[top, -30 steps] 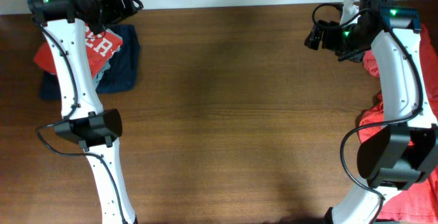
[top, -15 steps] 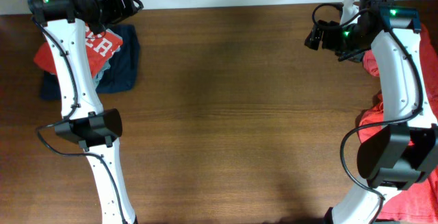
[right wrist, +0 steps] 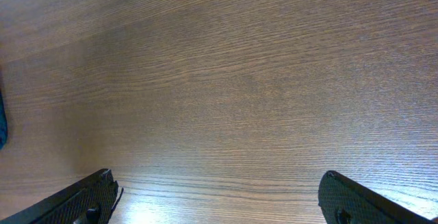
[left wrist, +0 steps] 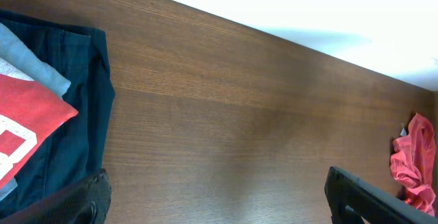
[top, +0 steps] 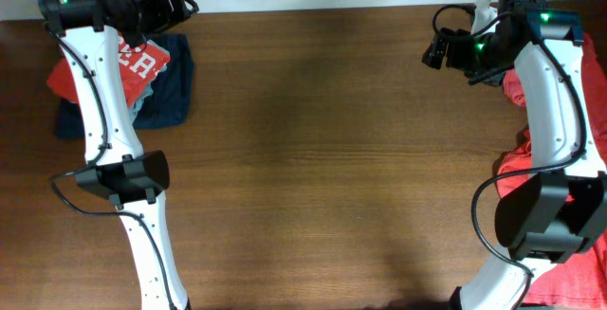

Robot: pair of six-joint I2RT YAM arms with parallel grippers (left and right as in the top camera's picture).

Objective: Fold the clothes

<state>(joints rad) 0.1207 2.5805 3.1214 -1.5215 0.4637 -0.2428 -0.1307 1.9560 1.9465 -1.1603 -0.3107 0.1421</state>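
Red shirts (top: pixel 580 277) lie heaped at our right, left gripper (top: pixel 174 2) and right gripper (top: pixel 439 49) both wide open and empty; we judge the next move is fetching one onto the table (top: pixel 322 158)

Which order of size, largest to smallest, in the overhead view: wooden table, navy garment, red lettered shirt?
1. wooden table
2. navy garment
3. red lettered shirt
The left arm covers part of both garments, so places 2 and 3 are less sure.
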